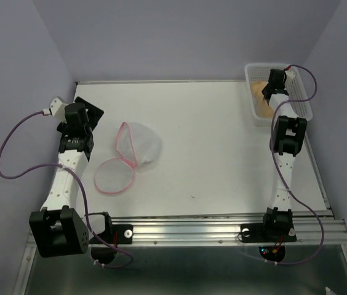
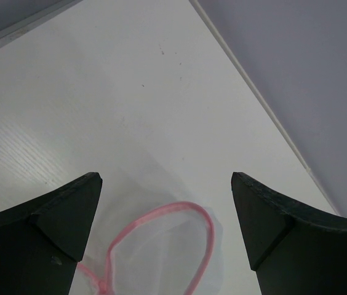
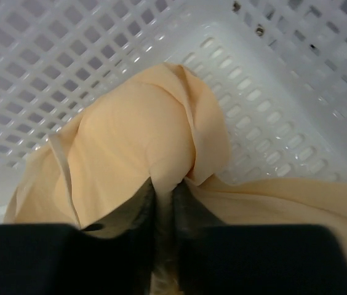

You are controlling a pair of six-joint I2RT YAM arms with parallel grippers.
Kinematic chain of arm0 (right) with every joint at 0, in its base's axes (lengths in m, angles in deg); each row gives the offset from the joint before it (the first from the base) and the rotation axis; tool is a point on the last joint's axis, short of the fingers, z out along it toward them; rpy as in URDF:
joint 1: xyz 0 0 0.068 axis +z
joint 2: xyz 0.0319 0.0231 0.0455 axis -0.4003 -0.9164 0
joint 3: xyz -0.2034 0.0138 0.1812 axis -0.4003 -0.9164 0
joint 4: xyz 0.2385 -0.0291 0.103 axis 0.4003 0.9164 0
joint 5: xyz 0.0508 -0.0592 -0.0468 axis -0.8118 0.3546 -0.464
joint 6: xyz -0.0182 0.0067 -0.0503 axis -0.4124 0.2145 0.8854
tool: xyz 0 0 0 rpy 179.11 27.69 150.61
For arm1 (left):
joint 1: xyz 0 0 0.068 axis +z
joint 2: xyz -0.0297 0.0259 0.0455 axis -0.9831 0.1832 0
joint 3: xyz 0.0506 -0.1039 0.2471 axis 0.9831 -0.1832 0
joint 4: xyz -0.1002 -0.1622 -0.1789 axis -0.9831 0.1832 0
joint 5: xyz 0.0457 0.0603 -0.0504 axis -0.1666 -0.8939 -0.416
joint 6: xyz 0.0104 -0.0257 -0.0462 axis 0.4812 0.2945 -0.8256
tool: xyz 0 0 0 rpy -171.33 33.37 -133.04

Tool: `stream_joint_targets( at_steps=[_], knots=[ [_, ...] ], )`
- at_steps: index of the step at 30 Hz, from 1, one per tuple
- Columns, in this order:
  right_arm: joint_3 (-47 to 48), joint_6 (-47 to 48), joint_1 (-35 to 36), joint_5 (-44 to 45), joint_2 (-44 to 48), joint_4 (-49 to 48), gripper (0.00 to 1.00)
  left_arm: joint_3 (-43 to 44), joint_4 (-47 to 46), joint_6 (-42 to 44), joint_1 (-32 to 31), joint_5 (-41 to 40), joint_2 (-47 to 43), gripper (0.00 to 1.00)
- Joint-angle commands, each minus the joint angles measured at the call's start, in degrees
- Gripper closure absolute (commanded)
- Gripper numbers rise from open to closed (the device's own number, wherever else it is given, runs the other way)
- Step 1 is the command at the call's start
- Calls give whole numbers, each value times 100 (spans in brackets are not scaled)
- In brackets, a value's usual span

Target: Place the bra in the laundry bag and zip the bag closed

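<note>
The tan bra (image 3: 130,135) lies bunched inside the white slotted basket (image 1: 256,70) at the table's back right. Down in that basket, my right gripper (image 3: 164,187) has its jaws pinched on a fold of the bra's fabric. In the top view the bra (image 1: 259,92) shows as a tan patch beside the right gripper (image 1: 277,83). The laundry bag (image 1: 138,144), white mesh with pink zipper edging, lies unzipped and spread on the table's left-centre. My left gripper (image 2: 167,184) hangs open just left of the laundry bag (image 2: 167,246), nothing between its fingers.
The basket's perforated walls (image 3: 284,92) close in around the right gripper. The side wall (image 2: 296,74) runs close along the table's edge in the left wrist view. A metal rail (image 1: 223,230) borders the near edge by the arm bases.
</note>
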Motion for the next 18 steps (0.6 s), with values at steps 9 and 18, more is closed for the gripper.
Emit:
stream_joint_targets(
  at_steps=[9,18],
  knots=[
    [-1391,-259,-10,-258,1322,-1120,99,390,-242,212,-120,-58,93,1],
    [-4389,-312,253,-108,3739,-3625,99,240,-620,326,-339,206,111,1]
  ],
)
